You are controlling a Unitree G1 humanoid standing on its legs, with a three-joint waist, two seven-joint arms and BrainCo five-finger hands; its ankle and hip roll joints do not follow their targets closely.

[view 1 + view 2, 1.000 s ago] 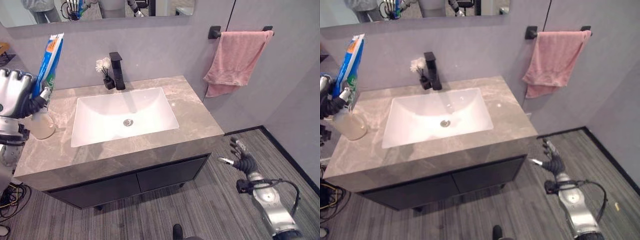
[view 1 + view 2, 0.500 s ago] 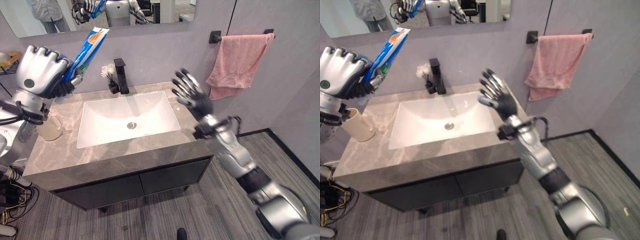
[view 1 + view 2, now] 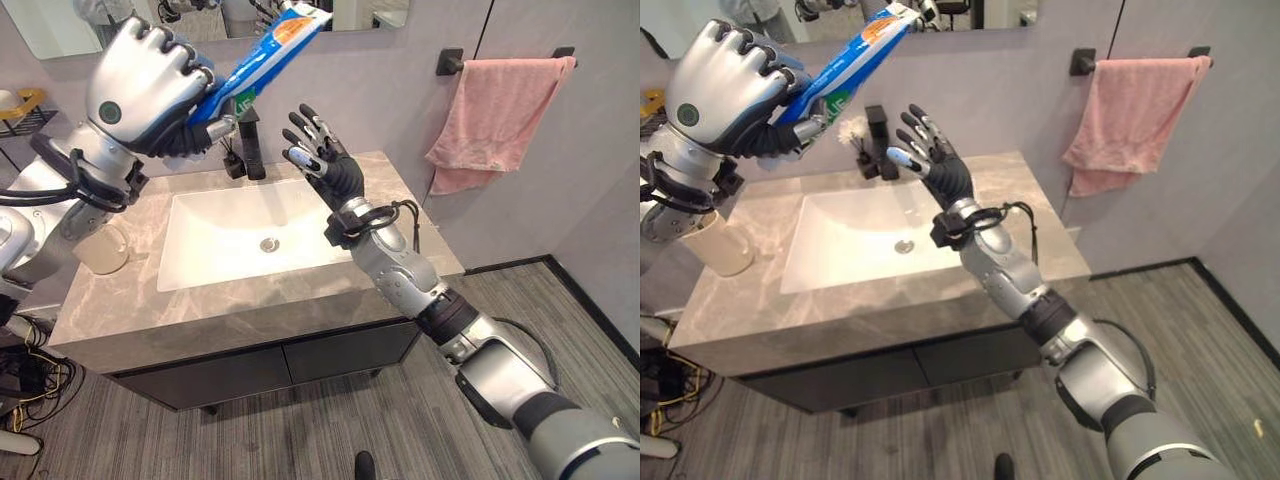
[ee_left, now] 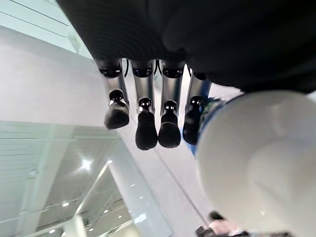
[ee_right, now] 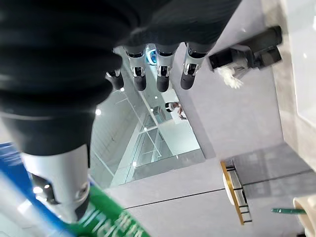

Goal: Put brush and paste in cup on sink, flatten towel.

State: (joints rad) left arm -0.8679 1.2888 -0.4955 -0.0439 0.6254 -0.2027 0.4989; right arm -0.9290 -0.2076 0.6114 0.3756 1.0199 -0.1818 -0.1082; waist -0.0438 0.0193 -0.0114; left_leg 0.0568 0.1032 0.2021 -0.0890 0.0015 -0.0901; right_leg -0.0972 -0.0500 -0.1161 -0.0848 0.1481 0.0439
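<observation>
My left hand (image 3: 150,85) is raised above the counter's left end, fingers curled round the lower end of the paste (image 3: 262,50), which slants up toward the mirror (image 3: 60,25). My right hand (image 3: 325,160) is up over the sink (image 3: 250,240), fingers spread wide and holding nothing, just beside the tube. Cup (image 3: 100,250) stands on the counter (image 3: 250,310) left of the basin. Towel (image 3: 505,120) hangs bunched on its bar. Brush: cannot tell where.

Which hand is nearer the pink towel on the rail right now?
Right. The right hand, open, is raised over the sink, well short of the pink towel. The left hand grips the toothpaste tube farther away.
</observation>
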